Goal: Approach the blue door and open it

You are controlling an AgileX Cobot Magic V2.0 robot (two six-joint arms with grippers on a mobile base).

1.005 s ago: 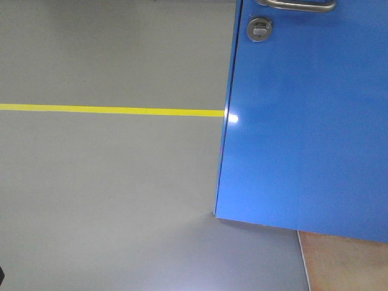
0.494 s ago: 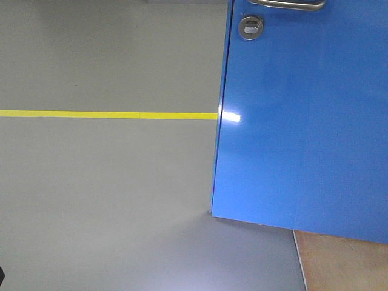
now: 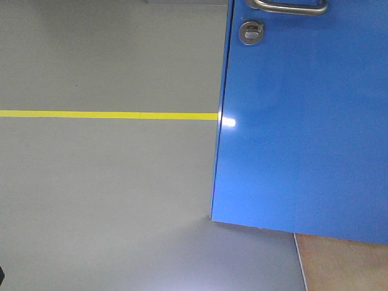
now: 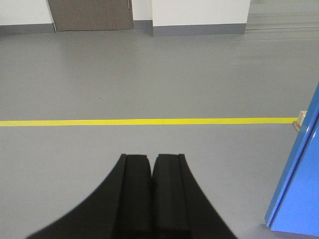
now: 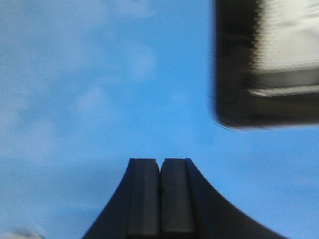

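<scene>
The blue door (image 3: pixel 303 127) fills the right of the front view, glossy, standing ajar with its free edge at centre. Its silver lever handle (image 3: pixel 291 7) is cut off at the top edge, and the round thumb-turn lock (image 3: pixel 251 32) sits just below it. The door's lower corner shows at the right of the left wrist view (image 4: pixel 299 189). My left gripper (image 4: pixel 151 157) is shut and empty, pointing over open floor left of the door. My right gripper (image 5: pixel 160 160) is shut and empty, very close to the door's blue face (image 5: pixel 99 89), which fills that view.
Grey floor with a yellow line (image 3: pixel 109 114) crosses left of the door. A brown floor patch (image 3: pixel 345 264) lies under the door's right. A far white wall and dark door (image 4: pixel 89 14) stand behind. A pale wooden block (image 4: pixel 300 119) sits by the line. A blurred dark-framed pale panel shows on the door.
Compared with a second ago, the door edge has hardly shifted in the front view. In the last half second the handle and lock dropped a little in the frame.
</scene>
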